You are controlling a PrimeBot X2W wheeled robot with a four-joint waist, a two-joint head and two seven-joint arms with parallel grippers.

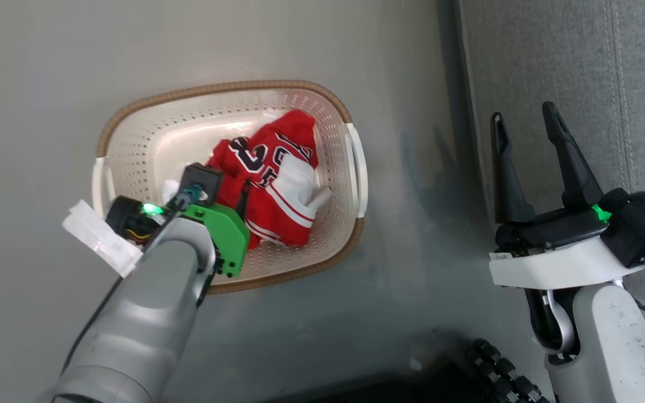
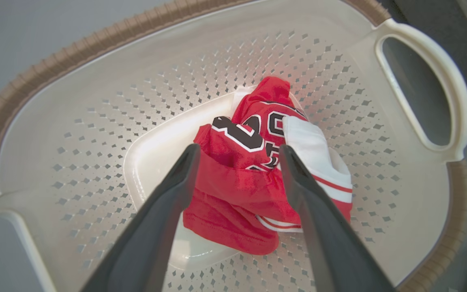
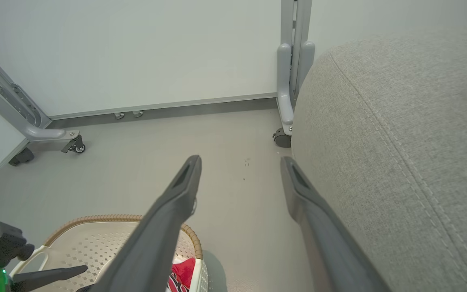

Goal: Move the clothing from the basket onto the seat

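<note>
The basket (image 1: 221, 88) stands on the grey floor, and the clothing (image 1: 277, 179), a crumpled red bundle with white panels and dark lettering, lies in its right half. My left gripper (image 2: 238, 149) is above the basket (image 2: 95, 142) and open. Its two dark fingers are over the clothing (image 2: 241, 190); they do not touch it. My right gripper (image 1: 523, 112) is open and holds nothing, hovering at the left edge of the grey seat (image 1: 569, 84). In the right wrist view, that gripper (image 3: 239, 160) points along the floor, with the seat (image 3: 399, 142) on its right and the basket (image 3: 95, 221) at lower left.
Two grey wheeled panel frames (image 3: 290, 101) (image 3: 35, 129) stand against the white wall beyond the basket. Bare grey floor (image 1: 412, 252) separates the basket from the seat. My dark base (image 1: 485, 369) shows at the bottom edge of the head view.
</note>
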